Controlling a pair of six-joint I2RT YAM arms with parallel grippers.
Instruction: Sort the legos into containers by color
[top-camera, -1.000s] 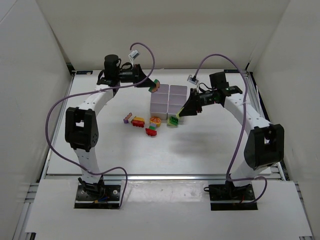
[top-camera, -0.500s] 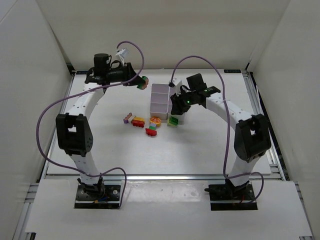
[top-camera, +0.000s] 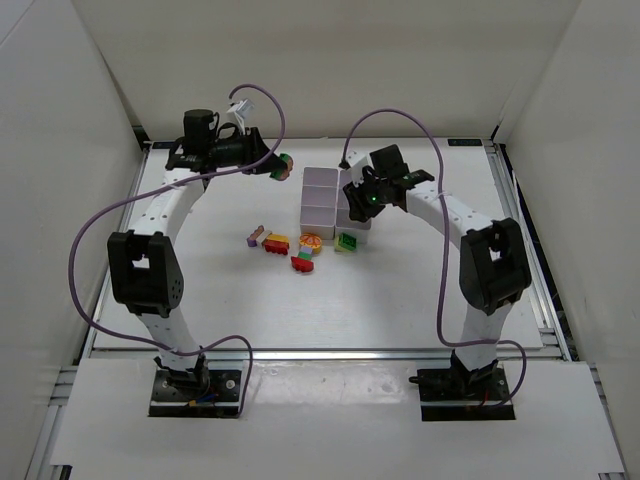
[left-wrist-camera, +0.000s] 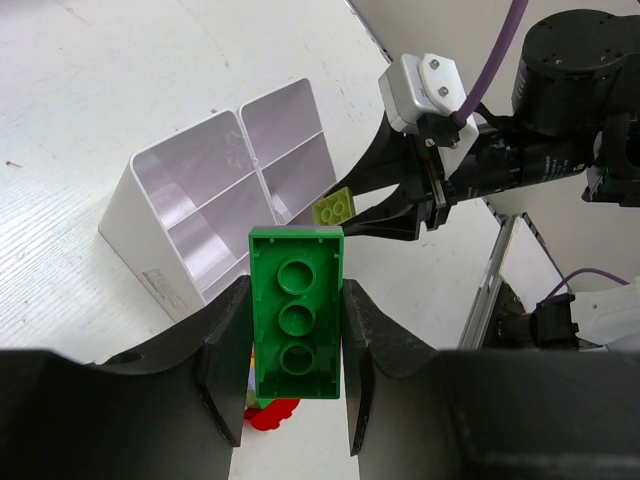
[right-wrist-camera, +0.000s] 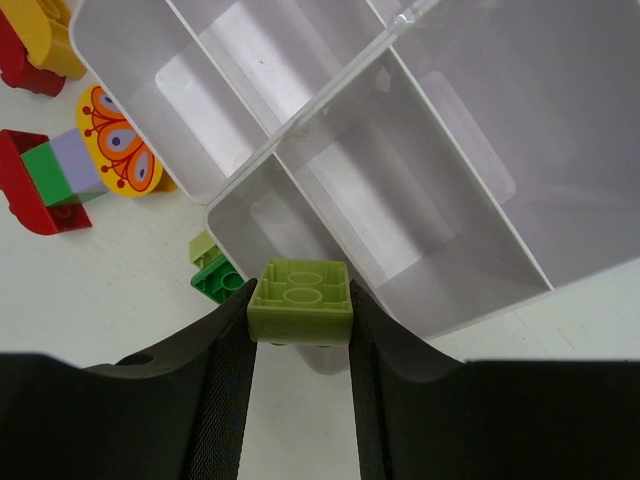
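Nearest the arm bases, the loose legos (top-camera: 302, 262) lie on the table (top-camera: 200, 300), just short of the containers (top-camera: 320, 212). I count five clumps: a pale purple piece, a red-and-yellow one, a yellow disc with an orange pattern, a red piece carrying green and pale purple blocks, and a small green pair beside the grid's near right corner. Every cell visible from the wrist cameras is bare, so I judge the sorting barely begun, with nothing dropped in yet. The grid is two cells wide and looks three deep, though the right arm hides part of it. Over its near right corner the right gripper (right-wrist-camera: 300, 312) is pressed tight on one lime brick (right-wrist-camera: 300, 290), held above a cell wall. Farthest back, left of the grid and clear of it, the left gripper (top-camera: 278, 166) pinches one dark green brick (left-wrist-camera: 297, 310) lengthwise, a reddish-brown piece joined to it. That makes one brick and one joined pair in hand and five clumps left to sort.
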